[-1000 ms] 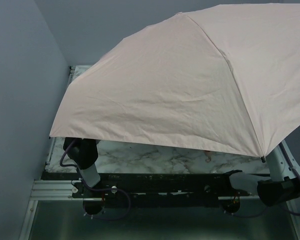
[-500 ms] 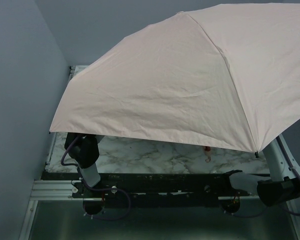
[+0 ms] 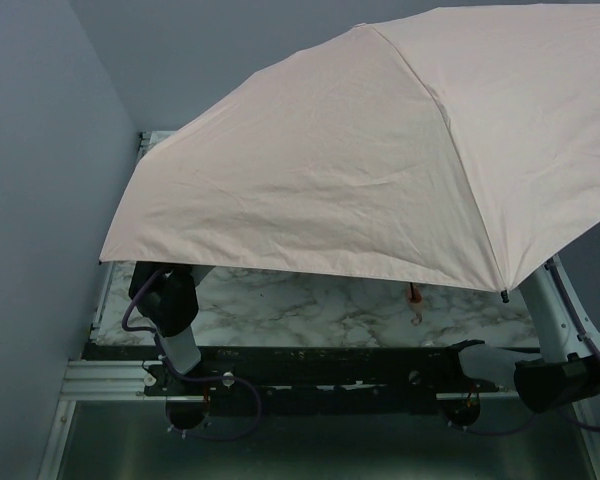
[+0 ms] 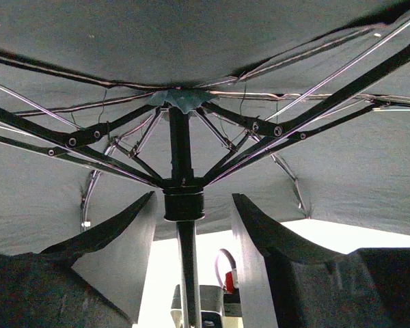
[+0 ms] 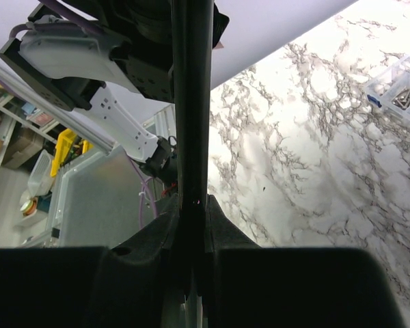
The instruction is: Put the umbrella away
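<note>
Pale pink fabric folding umbrella is fully open, with the canopy spread wide above both arms. Right fingers are pressed in on its thin black shaft, pinching it. Left fingers are spread wide, one either side of the black runner collar, gaps both sides, no contact. White marbled bench lies beyond the right fingers, and a clear plastic parts box sits well off to their right.
</note>
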